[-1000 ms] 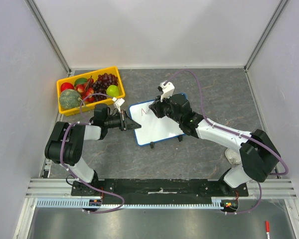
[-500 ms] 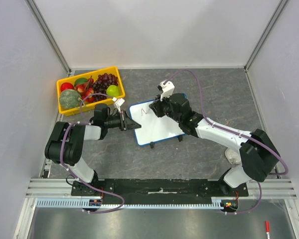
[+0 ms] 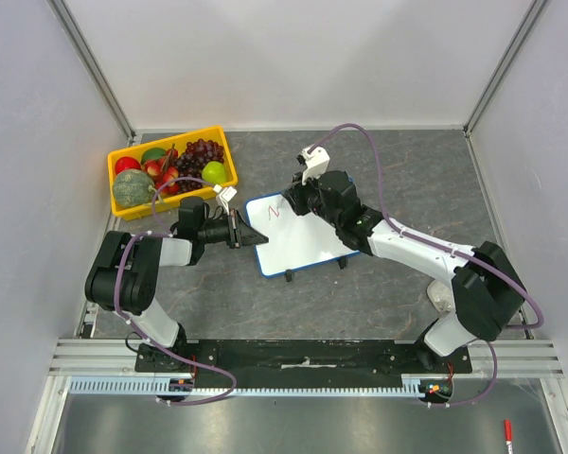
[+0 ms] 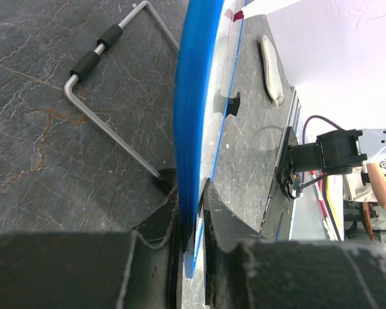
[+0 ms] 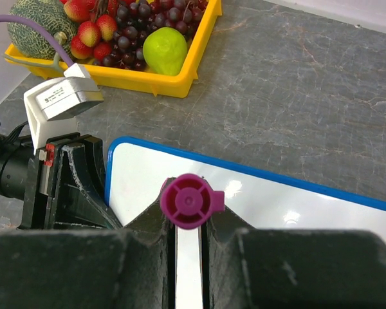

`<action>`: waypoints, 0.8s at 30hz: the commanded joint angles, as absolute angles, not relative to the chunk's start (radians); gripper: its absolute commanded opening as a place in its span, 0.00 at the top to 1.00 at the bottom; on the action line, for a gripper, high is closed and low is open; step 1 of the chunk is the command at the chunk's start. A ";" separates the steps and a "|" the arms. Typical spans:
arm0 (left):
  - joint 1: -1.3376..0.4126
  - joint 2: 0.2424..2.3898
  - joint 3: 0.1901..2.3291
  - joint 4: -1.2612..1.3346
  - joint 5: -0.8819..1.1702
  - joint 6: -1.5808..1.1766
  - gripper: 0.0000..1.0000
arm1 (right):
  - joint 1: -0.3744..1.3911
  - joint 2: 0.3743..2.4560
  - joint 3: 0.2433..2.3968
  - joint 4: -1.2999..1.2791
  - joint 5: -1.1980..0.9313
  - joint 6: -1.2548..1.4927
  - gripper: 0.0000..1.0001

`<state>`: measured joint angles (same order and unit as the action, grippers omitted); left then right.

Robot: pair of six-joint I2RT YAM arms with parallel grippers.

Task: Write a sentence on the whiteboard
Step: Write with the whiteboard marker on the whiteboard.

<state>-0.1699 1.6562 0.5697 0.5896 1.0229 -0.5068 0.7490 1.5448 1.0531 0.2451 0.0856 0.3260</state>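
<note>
Grey tabletop [image 3: 407, 170]: left gripper [image 3: 250, 236] tight on one whiteboard [image 3: 303, 244], right gripper [image 5: 189, 243] tight on one marker [image 5: 188, 201].

A yellow tray [image 3: 166, 140] sat in the far-left corner of the grey marbled surface [image 3: 407, 170]. It held a green melon [image 3: 131, 188] at its left end, strawberries [image 3: 166, 175] in the middle, and dark grapes [image 3: 204, 150] and a green pear [image 3: 214, 172] at its right end. A red pen [image 3: 507, 432] lay on the metal ledge beyond the near-right corner.
</note>
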 commanded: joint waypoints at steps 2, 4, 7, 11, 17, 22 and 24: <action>-0.175 1.666 0.578 0.557 0.965 -0.440 0.98 | 0.746 1.574 1.109 0.239 0.141 0.296 1.00; -0.173 1.666 0.580 0.555 0.963 -0.440 0.98 | 0.746 1.575 1.115 0.238 0.144 0.298 1.00; -0.173 1.667 0.580 0.555 0.965 -0.440 0.98 | 0.746 1.572 1.121 0.238 0.138 0.299 1.00; -0.173 1.667 0.583 0.555 0.965 -0.439 0.98 | 0.746 1.543 1.109 0.233 0.132 0.304 1.00; -0.173 1.667 0.581 0.558 0.965 -0.439 0.98 | 0.746 1.477 1.069 0.252 0.103 0.318 1.00; -0.175 1.666 0.581 0.555 0.966 -0.439 0.98 | 0.746 1.467 1.051 0.247 0.103 0.314 1.00; -0.173 1.664 0.580 0.557 0.965 -0.439 0.98 | 0.746 1.465 1.039 0.250 0.106 0.319 1.00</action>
